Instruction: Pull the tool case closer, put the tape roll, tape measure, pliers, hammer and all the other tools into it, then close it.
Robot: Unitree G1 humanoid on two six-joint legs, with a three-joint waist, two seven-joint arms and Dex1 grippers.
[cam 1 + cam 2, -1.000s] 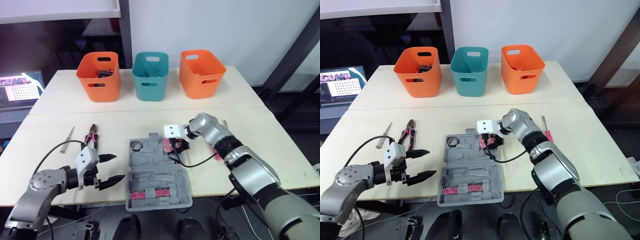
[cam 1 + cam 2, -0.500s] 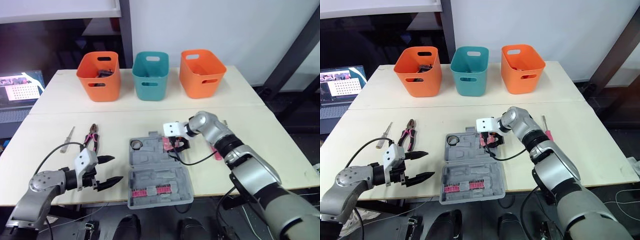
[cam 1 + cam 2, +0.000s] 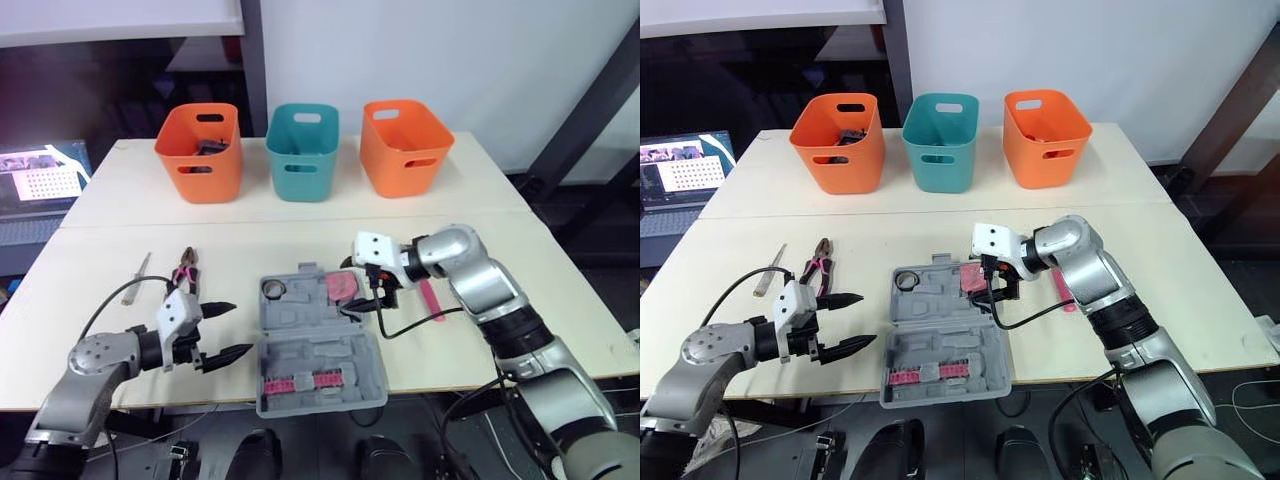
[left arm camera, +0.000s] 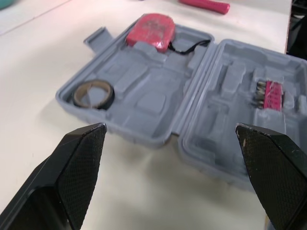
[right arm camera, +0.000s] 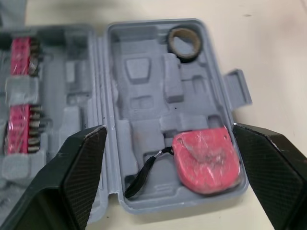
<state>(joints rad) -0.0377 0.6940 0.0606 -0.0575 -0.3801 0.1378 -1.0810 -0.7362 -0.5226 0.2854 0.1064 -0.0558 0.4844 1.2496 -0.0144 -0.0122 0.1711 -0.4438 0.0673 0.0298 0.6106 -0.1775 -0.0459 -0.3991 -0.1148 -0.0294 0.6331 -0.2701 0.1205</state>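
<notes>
As we read the table from its left, a screwdriver lay first. Just right of it were the pliers, long axis running near-to-far with the handles toward the near edge. The left gripper was spread wide and empty, near of those handles and a little right, so we judged the left arm far the closer for that pick. Next came the open tool case, its far half already holding the tape roll at left and the tape measure at right. The right gripper hung wide and empty over the tape measure, a pink-handled tool lying just beyond it.
</notes>
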